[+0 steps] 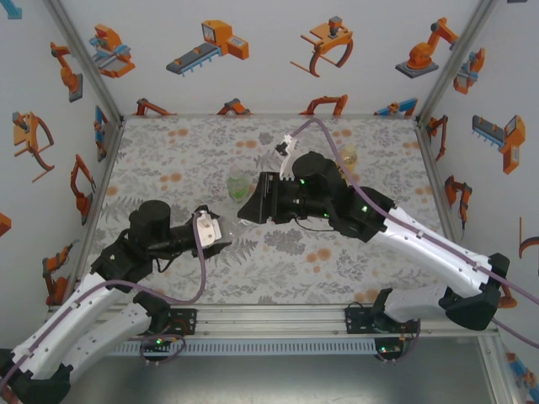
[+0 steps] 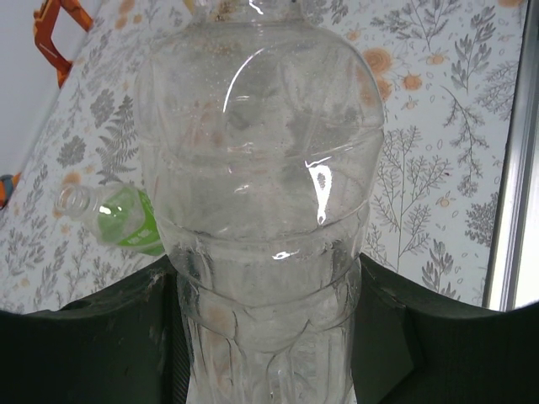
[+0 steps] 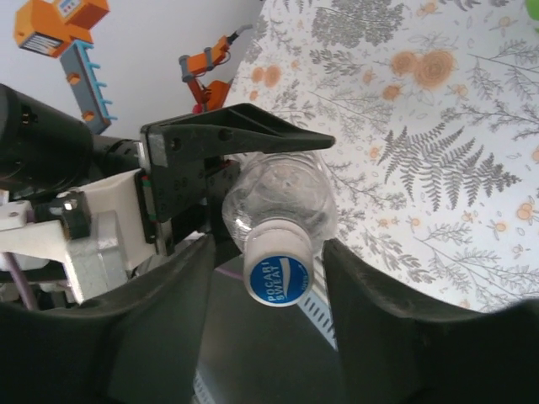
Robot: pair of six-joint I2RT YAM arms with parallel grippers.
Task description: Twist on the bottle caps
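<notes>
My left gripper [image 2: 265,290] is shut on the body of the colourless bottle [image 2: 261,194], held off the table at the left middle [image 1: 212,229]. The bottle's neck points toward my right gripper [image 1: 249,209]. A white cap with a blue centre [image 3: 279,273] sits on that neck. My right gripper [image 3: 268,250] is open, its jaws standing either side of the cap with a gap on each side. The green-tinted bottle [image 1: 238,187] is on the table just behind, its neck uncapped [image 2: 74,200]. The yellow-orange bottle [image 1: 348,156] stands at the back right, partly hidden by the right arm.
The floral table mat [image 1: 278,265] runs out to metal frame posts at the left [image 1: 99,198] and right [image 1: 434,189]. Printed walls close in the back and sides. A purple cable [image 1: 200,269] loops below the left wrist.
</notes>
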